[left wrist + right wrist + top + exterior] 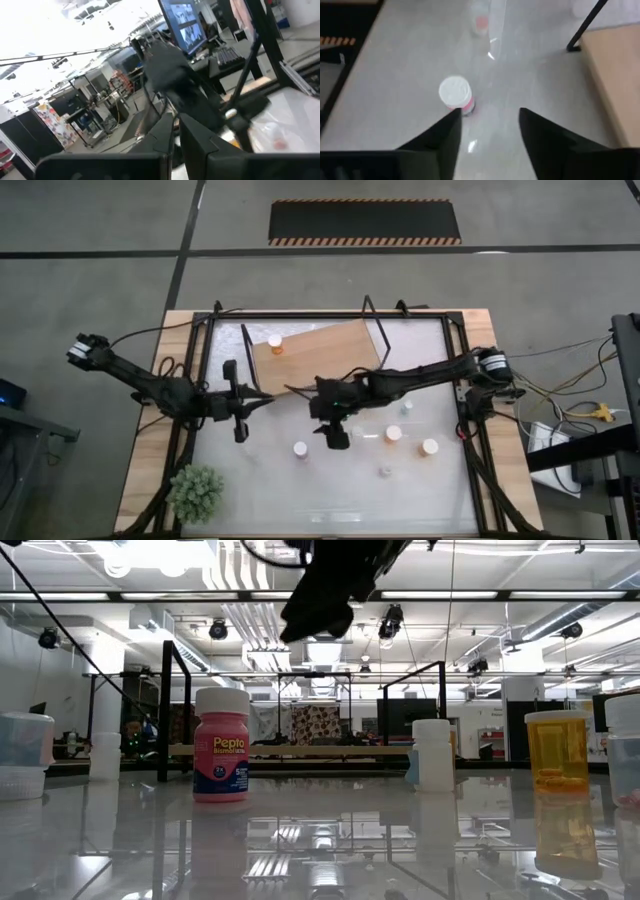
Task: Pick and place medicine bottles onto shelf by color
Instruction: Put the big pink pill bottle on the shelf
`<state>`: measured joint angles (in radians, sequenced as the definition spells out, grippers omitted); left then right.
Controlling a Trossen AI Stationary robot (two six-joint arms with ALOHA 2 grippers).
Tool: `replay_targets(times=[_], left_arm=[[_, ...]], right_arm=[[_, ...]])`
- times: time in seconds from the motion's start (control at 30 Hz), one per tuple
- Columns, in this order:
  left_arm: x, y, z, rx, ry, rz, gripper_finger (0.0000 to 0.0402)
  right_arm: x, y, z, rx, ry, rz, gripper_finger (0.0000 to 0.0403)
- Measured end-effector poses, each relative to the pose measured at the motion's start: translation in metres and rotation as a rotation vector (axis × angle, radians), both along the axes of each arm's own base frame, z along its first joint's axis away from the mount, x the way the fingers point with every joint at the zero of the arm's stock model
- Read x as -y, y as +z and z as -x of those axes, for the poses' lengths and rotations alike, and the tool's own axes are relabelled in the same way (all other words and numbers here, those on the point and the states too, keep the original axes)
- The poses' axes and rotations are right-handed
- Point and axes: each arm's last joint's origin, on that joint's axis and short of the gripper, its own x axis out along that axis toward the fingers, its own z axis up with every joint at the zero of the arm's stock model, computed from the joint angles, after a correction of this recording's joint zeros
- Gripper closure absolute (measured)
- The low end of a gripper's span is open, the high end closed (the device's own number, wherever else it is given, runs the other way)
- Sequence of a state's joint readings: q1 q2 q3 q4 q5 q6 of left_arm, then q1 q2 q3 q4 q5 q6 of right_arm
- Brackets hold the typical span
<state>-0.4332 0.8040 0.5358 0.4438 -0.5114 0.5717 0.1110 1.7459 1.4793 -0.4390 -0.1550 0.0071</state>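
Observation:
The shelf (pixel 315 352) lies at the table's far middle, with one orange medicine bottle (pixel 275 344) standing on it. Several more bottles stand on the table, among them a pink one with a white cap (pixel 300 448), an orange one (pixel 393 434) and another white-capped one (pixel 430 446). My right gripper (pixel 336 438) hangs open above the table, just right of the pink bottle (pixel 455 94), which stands ahead of its fingertips (pixel 490 116) without touching them. My left gripper (pixel 240 430) is shut and holds nothing, off the shelf's near left corner.
A green plant (pixel 196 492) sits at the table's near left corner. The shelf's black wire frame (pixel 581 31) stands close to my right gripper. In the low view the pink bottle (pixel 221 745), a white one (pixel 433 754) and an orange one (pixel 558 750) stand in a row.

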Motion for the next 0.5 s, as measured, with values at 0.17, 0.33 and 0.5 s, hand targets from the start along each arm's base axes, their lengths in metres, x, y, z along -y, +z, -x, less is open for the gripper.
replay_targets(times=[0.17,0.33,0.5], left_arm=[[-0.003,-0.007,0.008,0.003,-0.006,0.039,0.0388],[-0.006,-0.007,0.013,0.018,-0.006,0.047,0.0388],[-0.006,-0.007,0.013,0.021,-0.006,0.051,0.0388]], right_arm=[[-0.011,-0.020,-0.014,-0.037,0.026,0.007,0.0139],[-0.025,-0.036,-0.025,-0.051,0.057,0.013,0.0100],[-0.033,-0.049,-0.038,-0.021,0.071,0.007,0.0094]])
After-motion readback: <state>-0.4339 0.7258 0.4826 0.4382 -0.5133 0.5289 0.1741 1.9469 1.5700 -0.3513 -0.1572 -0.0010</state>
